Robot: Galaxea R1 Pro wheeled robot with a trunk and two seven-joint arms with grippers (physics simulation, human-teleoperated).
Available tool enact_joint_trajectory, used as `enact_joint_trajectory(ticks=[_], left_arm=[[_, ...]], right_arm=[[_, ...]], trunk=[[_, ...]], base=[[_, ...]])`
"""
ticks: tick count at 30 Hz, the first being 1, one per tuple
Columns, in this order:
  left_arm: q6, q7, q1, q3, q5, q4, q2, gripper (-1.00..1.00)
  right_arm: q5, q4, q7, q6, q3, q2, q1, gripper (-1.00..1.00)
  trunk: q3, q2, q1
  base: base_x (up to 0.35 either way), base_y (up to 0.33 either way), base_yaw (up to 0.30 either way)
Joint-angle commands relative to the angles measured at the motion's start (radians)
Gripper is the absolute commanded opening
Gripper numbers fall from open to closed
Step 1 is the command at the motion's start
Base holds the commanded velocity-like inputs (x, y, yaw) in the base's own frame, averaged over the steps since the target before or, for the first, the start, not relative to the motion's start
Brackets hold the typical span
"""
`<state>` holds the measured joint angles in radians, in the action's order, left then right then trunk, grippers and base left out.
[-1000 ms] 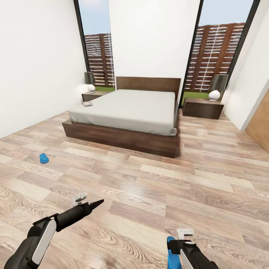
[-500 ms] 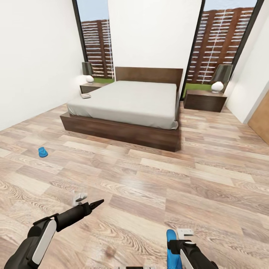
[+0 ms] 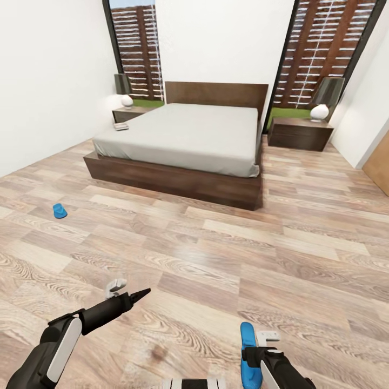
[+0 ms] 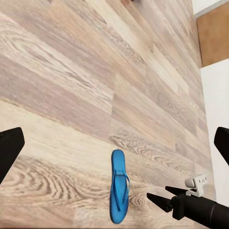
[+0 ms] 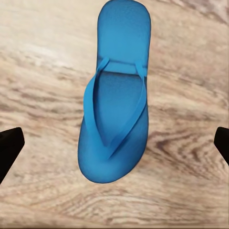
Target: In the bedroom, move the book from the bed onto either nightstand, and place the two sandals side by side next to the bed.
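The left arm (image 3: 51,346) is black with a long white panel on its side. It ends in a thin, pointed black tip with a small white clip beside it. The right arm (image 3: 278,370) is black and white too, with a little white bracket on top.

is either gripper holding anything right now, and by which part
Nothing is held. The right gripper hangs open above a blue sandal lying flat on the floor, fingers wide of it. The left gripper is open and empty.
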<state>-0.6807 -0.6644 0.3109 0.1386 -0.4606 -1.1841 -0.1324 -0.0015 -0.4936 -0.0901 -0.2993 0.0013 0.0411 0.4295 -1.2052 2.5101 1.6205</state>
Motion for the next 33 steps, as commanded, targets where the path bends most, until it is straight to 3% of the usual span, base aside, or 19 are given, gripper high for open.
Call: enact_joint_trajectory(ticks=[1,33], left_arm=[[-0.007,-0.001,0.000,0.001,-0.004,0.000,0.000,1.00],[-0.007,0.000,0.000,0.000,-0.006,0.000,0.000,1.00]], right_arm=[[0.000,-0.002,-0.004,-0.006,0.000,0.000,0.000,1.00],[0.000,-0.002,-0.004,-0.006,0.000,0.000,0.000,1.00]], trunk=[[-0.005,0.001,0.000],[-0.129,0.008,0.015]], base=[[0.000,0.000,0.000],[0.000,0.000,0.000]])
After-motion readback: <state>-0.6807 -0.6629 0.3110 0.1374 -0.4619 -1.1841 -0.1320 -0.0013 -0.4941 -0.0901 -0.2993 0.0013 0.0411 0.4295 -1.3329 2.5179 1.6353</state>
